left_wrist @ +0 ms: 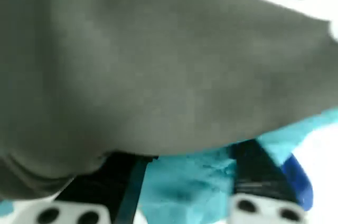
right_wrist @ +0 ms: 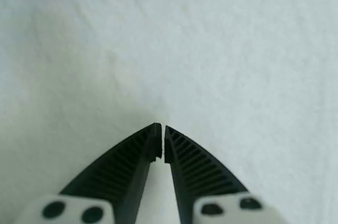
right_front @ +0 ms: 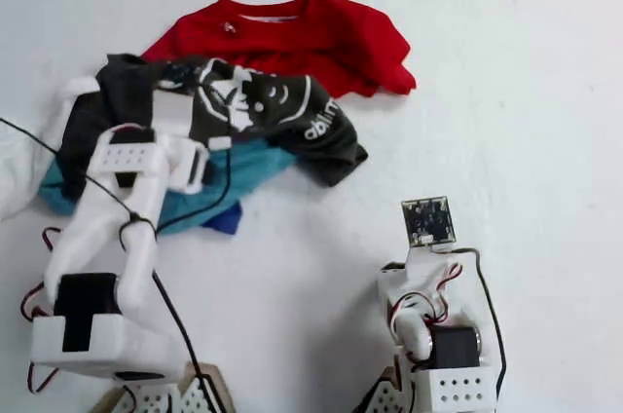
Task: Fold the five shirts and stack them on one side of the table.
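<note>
Left tool (left_wrist: 190,152) spread wide against crumpled black shirt (left_wrist: 158,65), teal shirt (left_wrist: 200,182) between jaws; right tool (right_wrist: 162,129) closed, empty, 5 o'clock.

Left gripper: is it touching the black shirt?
Touching. In the left wrist view both fingers of the left gripper run up under the black shirt's hem with no gap; the teal shirt lies between them.

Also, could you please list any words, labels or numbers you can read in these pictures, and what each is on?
Black shirt, white lettering beside a white graphic: cut off by folds, not readable as a whole word.
Red shirt, small white mark near the collar: too small to read.
Circuit board: any markings too small to read.
</note>
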You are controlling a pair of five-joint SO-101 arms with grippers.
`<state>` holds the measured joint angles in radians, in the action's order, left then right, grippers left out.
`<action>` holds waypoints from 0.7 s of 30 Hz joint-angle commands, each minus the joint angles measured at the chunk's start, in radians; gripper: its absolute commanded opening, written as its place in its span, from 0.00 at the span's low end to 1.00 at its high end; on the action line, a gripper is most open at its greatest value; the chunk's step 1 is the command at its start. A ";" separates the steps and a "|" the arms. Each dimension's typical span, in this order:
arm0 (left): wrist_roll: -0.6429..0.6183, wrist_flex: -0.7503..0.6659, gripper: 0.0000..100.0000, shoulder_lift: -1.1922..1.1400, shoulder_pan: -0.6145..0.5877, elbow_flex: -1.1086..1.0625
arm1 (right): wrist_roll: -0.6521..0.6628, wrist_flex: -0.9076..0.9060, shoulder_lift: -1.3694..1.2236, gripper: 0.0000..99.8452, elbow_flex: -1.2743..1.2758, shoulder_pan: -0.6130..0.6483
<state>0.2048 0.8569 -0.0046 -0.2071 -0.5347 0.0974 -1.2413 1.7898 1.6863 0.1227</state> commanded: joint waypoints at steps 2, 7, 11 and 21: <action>0.009 0.041 0.03 0.031 -0.098 0.001 | -0.006 -0.005 0.008 0.02 0.006 -0.005; 0.017 0.104 0.02 0.146 -0.213 0.001 | 0.002 0.041 0.008 0.02 0.006 -0.005; 0.015 0.161 0.02 0.310 -0.354 0.001 | 0.003 0.180 0.010 0.02 0.006 -0.012; 0.071 0.198 0.02 0.819 -0.750 -0.004 | 0.311 0.312 0.010 0.02 -0.031 -0.007</action>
<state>0.2248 1.0533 0.6628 -0.8592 -0.5378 0.3751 -0.9620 1.7898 1.6832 0.1227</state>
